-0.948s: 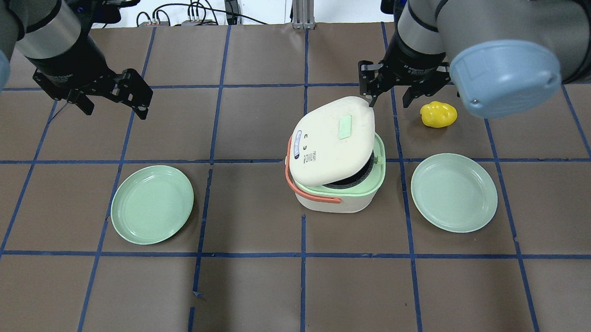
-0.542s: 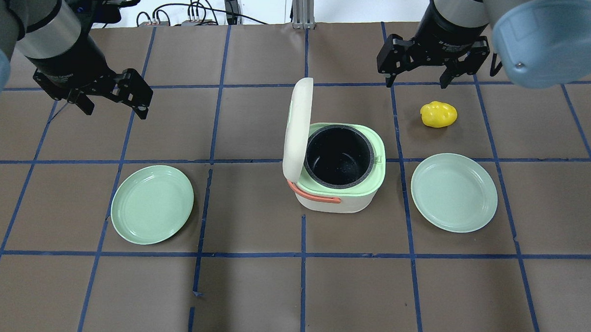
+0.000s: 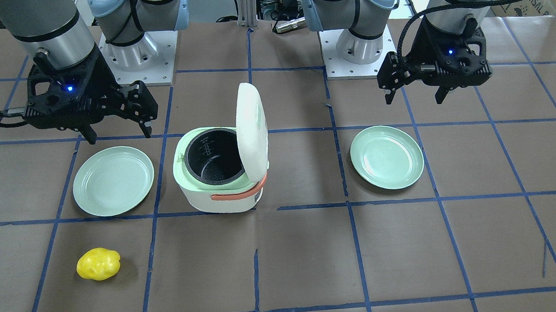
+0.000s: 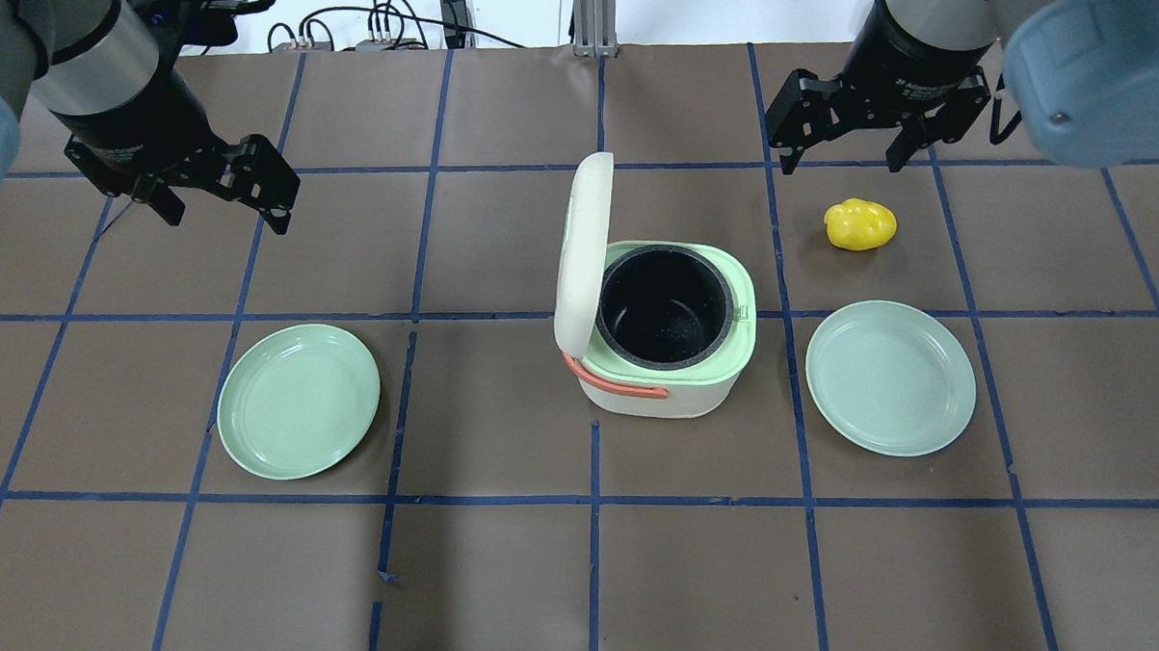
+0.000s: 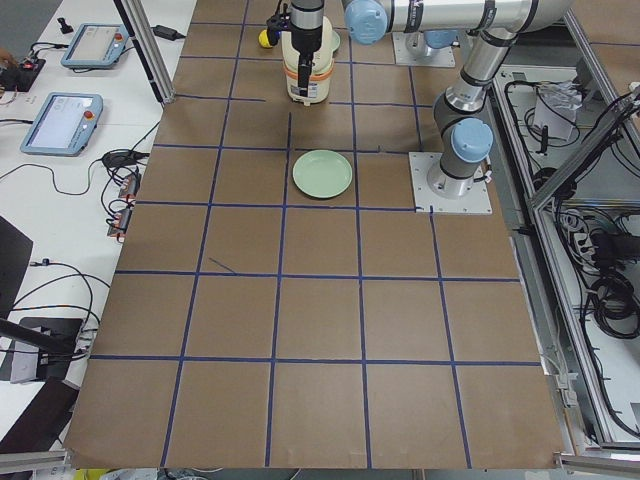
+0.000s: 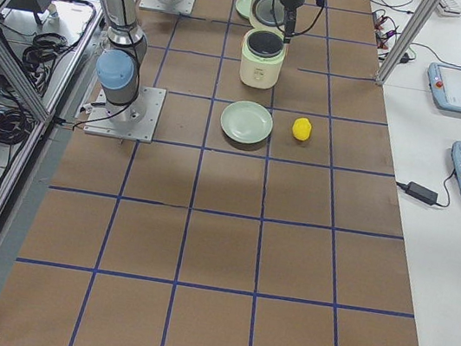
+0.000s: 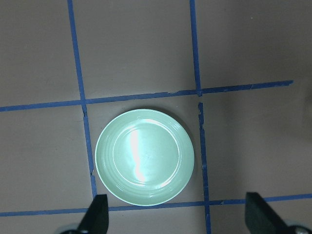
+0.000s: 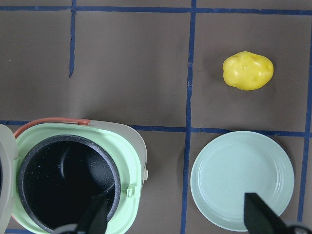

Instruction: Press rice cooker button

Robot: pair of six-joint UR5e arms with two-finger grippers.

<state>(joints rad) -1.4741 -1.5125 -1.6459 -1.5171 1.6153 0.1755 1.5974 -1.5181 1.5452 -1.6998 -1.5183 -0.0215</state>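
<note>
The white rice cooker (image 4: 649,401) stands mid-table with its lid (image 4: 582,249) swung upright on the left side. Its mint-green rim (image 4: 742,317), black inner pot (image 4: 665,309) and coral handle (image 4: 616,385) all show. It also shows in the front view (image 3: 223,203) and the right wrist view (image 8: 132,161). I cannot make out a button. My right gripper (image 4: 843,163) is open and empty, behind and to the right of the cooker, apart from it. My left gripper (image 4: 226,222) is open and empty at the far left, above the table.
A yellow lumpy object (image 4: 861,224) lies right of the cooker, near my right gripper. One mint-green plate (image 4: 890,377) sits right of the cooker and another (image 4: 298,400) lies left of it, under my left gripper. Cables run along the far table edge.
The cooker's lid swung from half raised to fully upright. My right gripper left the lid's edge and moved back and to the right. My left arm has not moved.
</note>
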